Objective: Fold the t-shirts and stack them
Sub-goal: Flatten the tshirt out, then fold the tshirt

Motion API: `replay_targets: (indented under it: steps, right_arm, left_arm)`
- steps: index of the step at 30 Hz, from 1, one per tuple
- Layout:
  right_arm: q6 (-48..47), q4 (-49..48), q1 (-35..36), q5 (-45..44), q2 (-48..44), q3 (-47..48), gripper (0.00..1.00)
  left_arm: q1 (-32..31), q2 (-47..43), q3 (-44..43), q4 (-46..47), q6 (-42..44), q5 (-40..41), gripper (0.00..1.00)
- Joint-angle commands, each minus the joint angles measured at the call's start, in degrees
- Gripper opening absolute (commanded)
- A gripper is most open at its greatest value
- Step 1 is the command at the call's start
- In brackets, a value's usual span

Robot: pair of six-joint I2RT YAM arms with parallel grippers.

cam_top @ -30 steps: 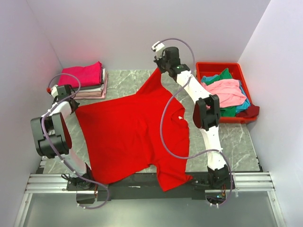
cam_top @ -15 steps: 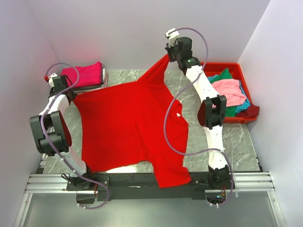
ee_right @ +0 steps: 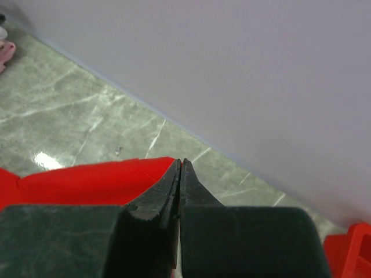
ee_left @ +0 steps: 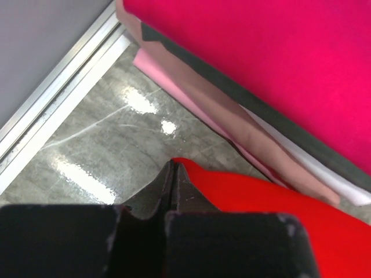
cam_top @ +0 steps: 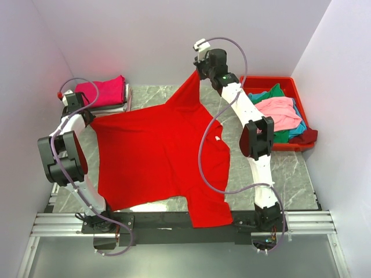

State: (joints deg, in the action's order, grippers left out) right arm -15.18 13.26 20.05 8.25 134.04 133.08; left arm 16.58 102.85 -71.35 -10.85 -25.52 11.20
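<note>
While both of your arms reach toward the back of the table, the large red t-shirt lies spread across the marble top between them. One sleeve reaches over the near edge.

Your left gripper has its jaws pressed together on the shirt's far-left corner, just beside the folded stack in the back-left corner. A magenta shirt tops that stack, with pink, grey and white layers showing beneath it.

Your right gripper is likewise pinched tight on a red edge. In the overhead view it holds that part lifted off the table near the back wall, so the cloth rises to a peak there. The fabric between the two grips lies fairly flat, with mild wrinkles.

The red bin stands at the back right, apart from the spread shirt. It holds a loose heap: a pink shirt on top, with green and teal cloth around it.
</note>
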Motion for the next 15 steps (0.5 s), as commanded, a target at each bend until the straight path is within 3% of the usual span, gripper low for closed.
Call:
replay_targets:
  steps: [1, 15]
  right_arm:
    - [1.3, -2.5, -1.5, 1.2, -6.0, -2.2, 0.00]
    - [7.2, -4.7, -5.5, 9.0, -14.9, -15.0, 0.00]
  left_arm:
    - [0.2, -4.2, 1.6, 4.3, 1.5, -1.4, 0.00]
    - [0.3, -3.4, 3.4, 8.4, 2.4, -6.7, 0.00]
